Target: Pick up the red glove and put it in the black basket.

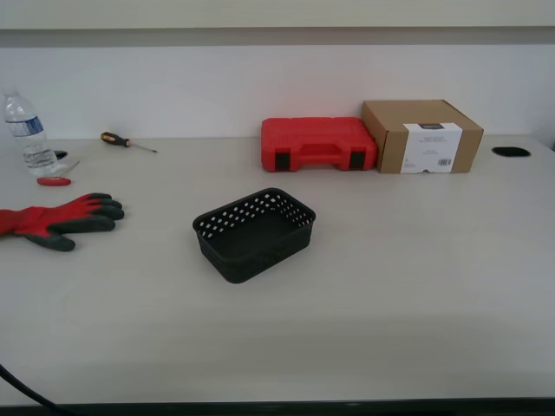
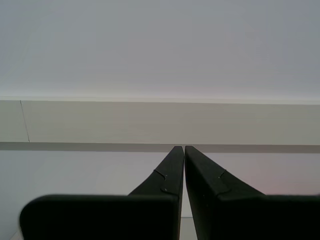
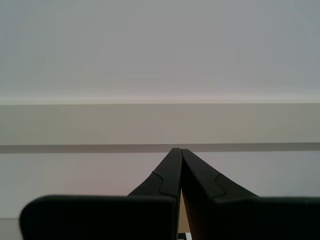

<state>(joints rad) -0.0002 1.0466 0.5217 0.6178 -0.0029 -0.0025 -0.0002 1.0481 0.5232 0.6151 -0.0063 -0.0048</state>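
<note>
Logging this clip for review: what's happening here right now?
Nothing is being handled yet. The red glove lies flat on the table at the exterior view's left, apart from the empty black basket near the middle. My first gripper and my second gripper are both shut on nothing, pointed at the wall.

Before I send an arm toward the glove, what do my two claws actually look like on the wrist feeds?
My first claw and my second claw look alike: two matte black, wedge-shaped fingers tapering to narrow tips, each with a small stepped seam partway along and a broad, round-cornered black base. No cables or markings show. Neither arm appears in the exterior view.
</note>
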